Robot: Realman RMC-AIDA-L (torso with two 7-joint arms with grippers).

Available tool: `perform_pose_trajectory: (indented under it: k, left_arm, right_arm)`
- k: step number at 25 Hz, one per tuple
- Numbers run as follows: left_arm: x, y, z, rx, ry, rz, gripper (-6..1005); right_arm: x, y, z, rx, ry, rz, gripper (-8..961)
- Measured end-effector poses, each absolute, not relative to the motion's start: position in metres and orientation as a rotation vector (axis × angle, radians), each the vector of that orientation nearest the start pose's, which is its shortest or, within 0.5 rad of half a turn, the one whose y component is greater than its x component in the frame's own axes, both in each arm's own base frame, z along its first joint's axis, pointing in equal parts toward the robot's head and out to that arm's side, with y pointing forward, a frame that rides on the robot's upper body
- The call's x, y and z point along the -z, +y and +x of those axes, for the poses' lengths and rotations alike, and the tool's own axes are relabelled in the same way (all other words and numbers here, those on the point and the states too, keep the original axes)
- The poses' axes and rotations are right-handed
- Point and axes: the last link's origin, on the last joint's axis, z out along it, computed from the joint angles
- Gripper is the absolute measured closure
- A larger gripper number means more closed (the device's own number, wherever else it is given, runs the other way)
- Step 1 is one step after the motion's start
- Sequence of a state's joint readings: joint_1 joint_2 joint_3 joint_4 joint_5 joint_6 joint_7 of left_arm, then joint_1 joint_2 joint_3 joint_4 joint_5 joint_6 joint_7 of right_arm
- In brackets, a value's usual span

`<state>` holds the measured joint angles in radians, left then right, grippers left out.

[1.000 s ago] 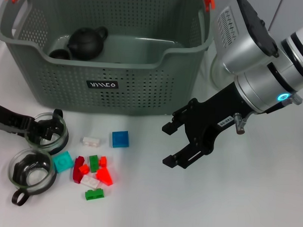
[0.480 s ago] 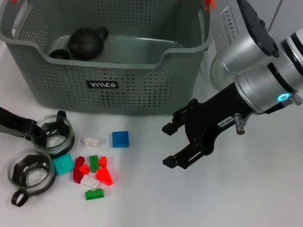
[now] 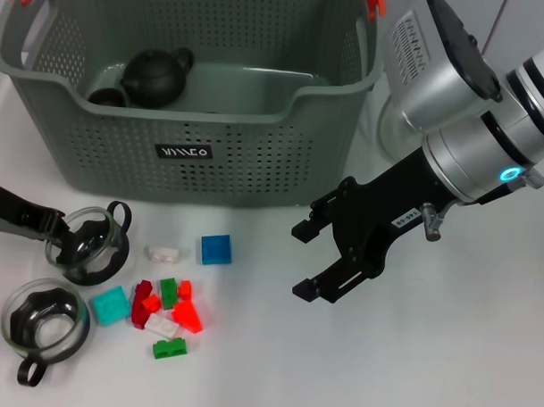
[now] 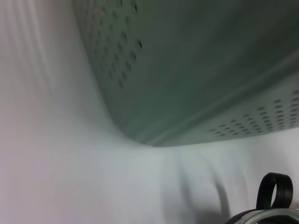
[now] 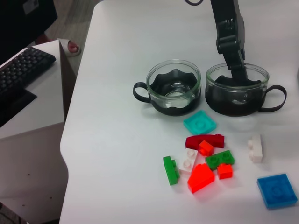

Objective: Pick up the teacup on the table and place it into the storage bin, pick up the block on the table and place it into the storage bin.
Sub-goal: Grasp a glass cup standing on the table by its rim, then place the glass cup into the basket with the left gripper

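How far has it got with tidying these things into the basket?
Barely started on these. A dark teapot sits in the storage bin. The left gripper is at one glass teacup, rim gripped, cup on the table. The second teacup and all the blocks wait. The right gripper hangs open.

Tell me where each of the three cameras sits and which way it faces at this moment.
Head view: above, looking down at the storage bin, teacups, blocks; left gripper and right gripper show.
Left wrist view: low at the table, facing the bin wall; no fingers show.
Right wrist view: faces across the table at the gripped teacup and left gripper.
Shared: all three views show that teacup.
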<state>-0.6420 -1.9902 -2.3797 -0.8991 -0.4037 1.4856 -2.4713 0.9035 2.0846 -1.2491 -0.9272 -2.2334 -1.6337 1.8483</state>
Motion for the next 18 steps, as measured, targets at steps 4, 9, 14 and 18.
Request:
perform_pose_trajectory:
  k: [4, 9, 14, 18]
  left_arm:
    - [-0.066, 0.363, -0.308, -0.27, -1.598, -2.201, 942]
    - [-0.081, 0.358, -0.296, -0.246, -1.608, -2.281, 956]
    - [-0.112, 0.343, -0.284, -0.016, -1.649, -2.413, 956]
    - [-0.133, 0.332, -0.274, 0.221, -1.628, -2.498, 956]
  right_arm:
    - [0.043, 0.363, 0.11, 0.158, 0.129, -3.251, 128]
    - [0.043, 0.364, 0.11, 0.152, 0.125, -3.249, 128]
    - [0.042, 0.365, 0.109, 0.137, 0.129, -3.247, 129]
    - [0.042, 0.366, 0.109, 0.118, 0.131, -3.238, 129]
